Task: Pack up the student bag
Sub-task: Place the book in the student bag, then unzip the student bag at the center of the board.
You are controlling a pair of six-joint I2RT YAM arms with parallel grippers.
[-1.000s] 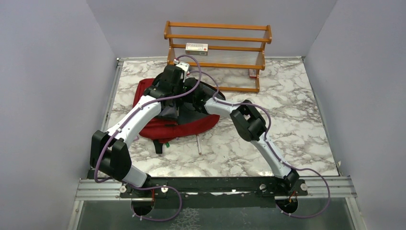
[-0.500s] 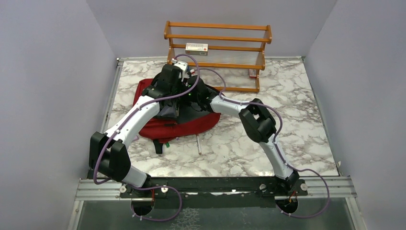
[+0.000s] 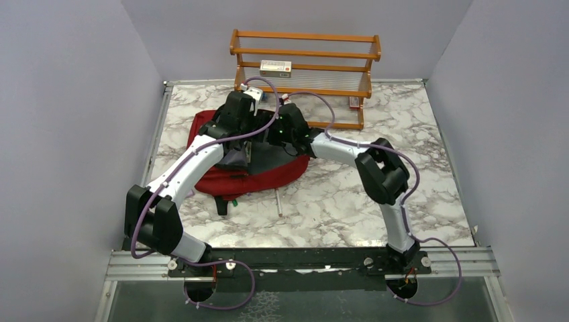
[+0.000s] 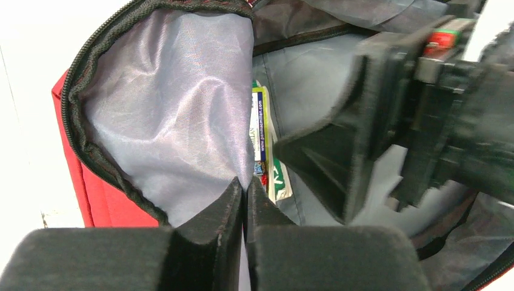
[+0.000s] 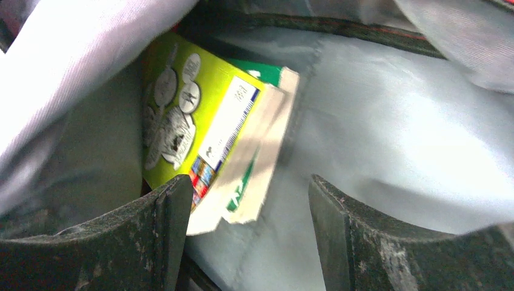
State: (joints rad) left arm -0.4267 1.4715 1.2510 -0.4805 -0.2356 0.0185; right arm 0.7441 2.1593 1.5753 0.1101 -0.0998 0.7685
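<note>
The dark red student bag [image 3: 221,181] lies open on the marble table. My left gripper [image 4: 245,185] is shut on the bag's grey lining flap [image 4: 176,103] and holds the mouth open. My right gripper [image 5: 248,200] is open inside the bag, its jaws either side of the corner of two books: a lime-green one [image 5: 176,115] and a green-and-white one [image 5: 254,176]. The books lie on the grey lining and also show in the left wrist view [image 4: 263,145]. In the top view both gripper heads [image 3: 268,131] meet over the bag's opening.
A wooden shelf rack [image 3: 305,77] stands at the back with a small white box [image 3: 276,66] on it and a small red item [image 3: 354,102] at its right end. A pen-like stick [image 3: 278,202] lies in front of the bag. Grey walls close in on both sides.
My right arm has swung its elbow to the right and its wrist has moved toward the back right of the bag's mouth. The left arm has stayed holding the flap.
</note>
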